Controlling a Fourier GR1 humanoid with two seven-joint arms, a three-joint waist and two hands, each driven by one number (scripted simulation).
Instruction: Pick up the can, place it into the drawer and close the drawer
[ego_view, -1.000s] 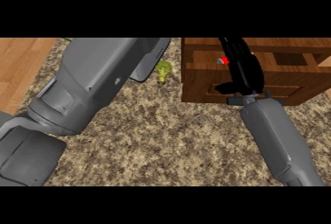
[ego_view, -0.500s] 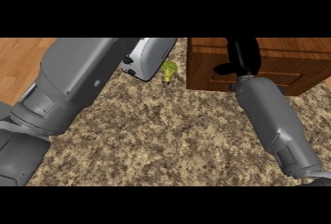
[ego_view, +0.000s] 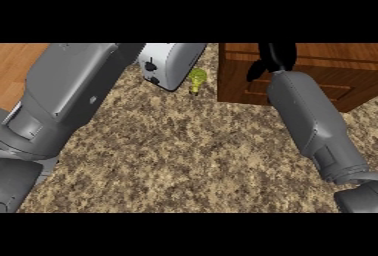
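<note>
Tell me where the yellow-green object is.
Head view, upper middle: the yellow-green object stands on the counter between the white appliance on its left and the wooden drawer unit on its right.

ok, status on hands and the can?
Right robot hand over the wooden drawer unit, fingers unclear. Left robot hand out of view, only its forearm shows. Can not visible. Toaster and yellow-green item beside the unit.

Drawer shut, can gone from sight
The drawer (ego_view: 295, 75) now sits closed; the right hand (ego_view: 272, 59) has moved up its front, near the frame's top.
</note>
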